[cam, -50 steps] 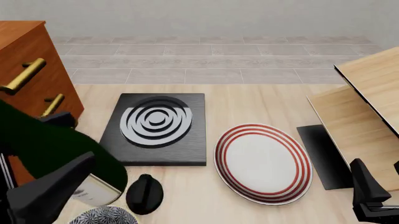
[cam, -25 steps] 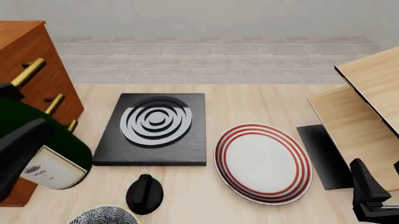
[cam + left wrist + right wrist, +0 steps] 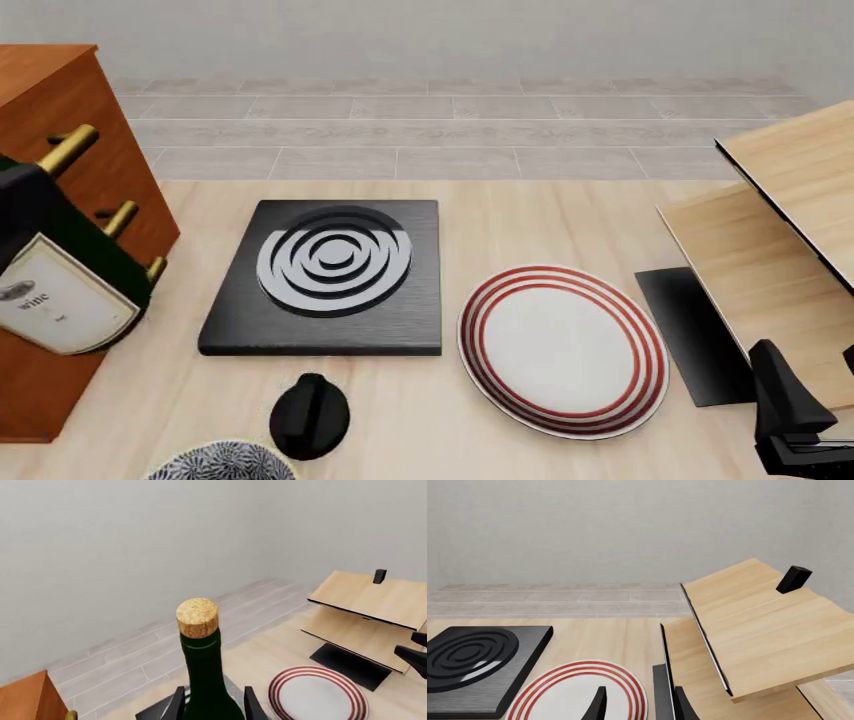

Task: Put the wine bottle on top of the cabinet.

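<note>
wine bottle (image 3: pixel 60 275) before cabinet (image 3: pixel 54 110) | plate (image 3: pixel 563 350), burner (image 3: pixel 331 275) beside

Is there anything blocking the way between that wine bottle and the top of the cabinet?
Nothing visible does. The left gripper holds the wine bottle in front of the cabinet, whose visible top corner is bare; most of the top lies out of view.

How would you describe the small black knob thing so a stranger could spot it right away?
Start at the square black stove plate with silver rings. Just nearer the arms, off the middle of its near edge, stands the black knob. It is plain glossy black, unlike the red-ringed plate and patterned bowl beside it.
</note>
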